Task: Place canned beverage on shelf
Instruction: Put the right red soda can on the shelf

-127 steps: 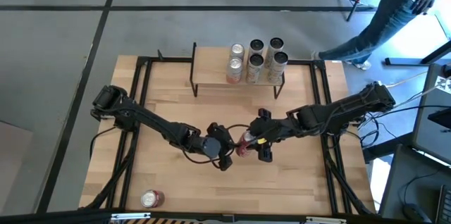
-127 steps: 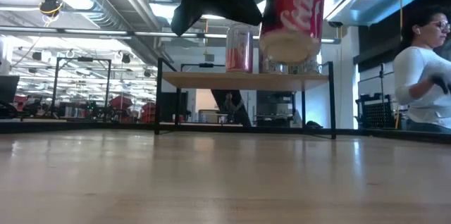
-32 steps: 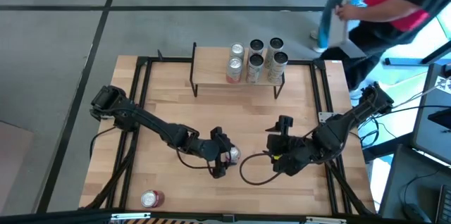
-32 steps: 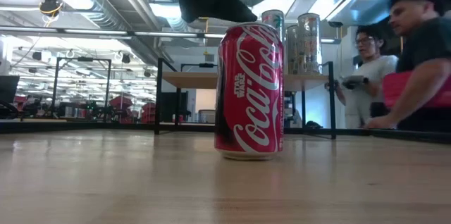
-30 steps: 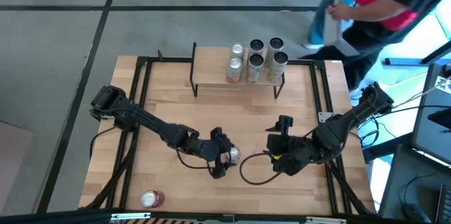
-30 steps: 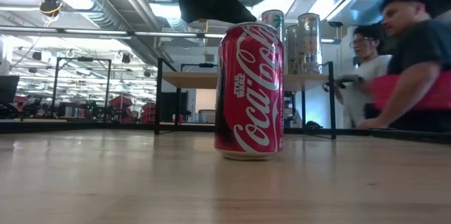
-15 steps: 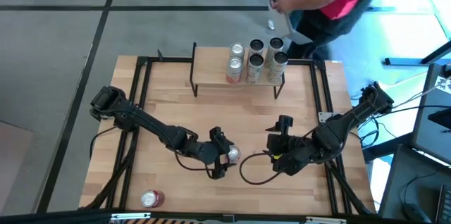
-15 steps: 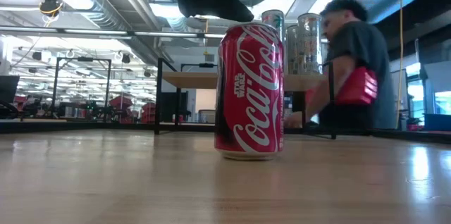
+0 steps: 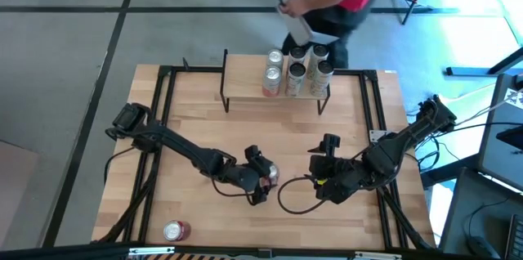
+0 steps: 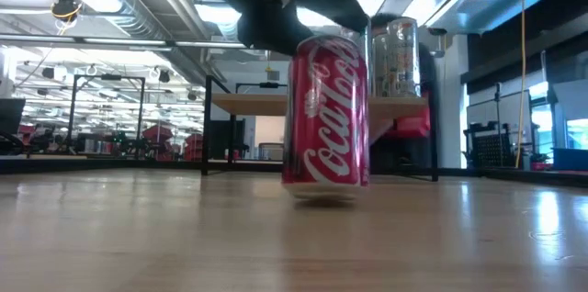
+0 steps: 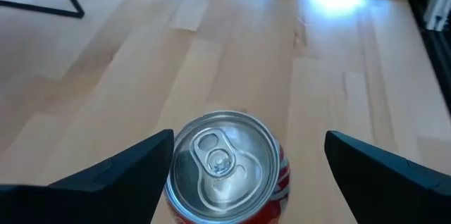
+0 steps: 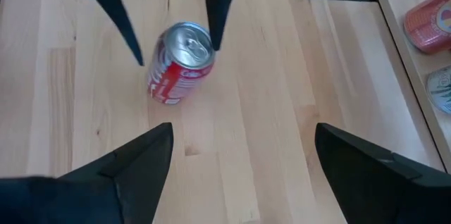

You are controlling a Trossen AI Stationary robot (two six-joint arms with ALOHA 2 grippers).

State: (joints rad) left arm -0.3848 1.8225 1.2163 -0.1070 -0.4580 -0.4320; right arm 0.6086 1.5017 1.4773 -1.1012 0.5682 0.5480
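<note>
Robot nudges cola can (image 10: 325, 114) off-centre
Left gripper (image 9: 263, 180), fingers spread, has tipped it against one finger; shelf (image 9: 245, 78) placement awaits a grasp.

Cola can (image 9: 269, 176) on the table (image 9: 196, 129), between both tools, before the can-laden shelf (image 9: 245, 76).

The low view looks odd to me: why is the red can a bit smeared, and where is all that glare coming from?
In the low view the red can is motion-blurred, its base edge soft, while the shelf behind stays crisp; bright ceiling lights wash out the top. In the high view strong bluish daylight floods the upper right. In the left wrist view a white glare patch lies on the table.
</note>
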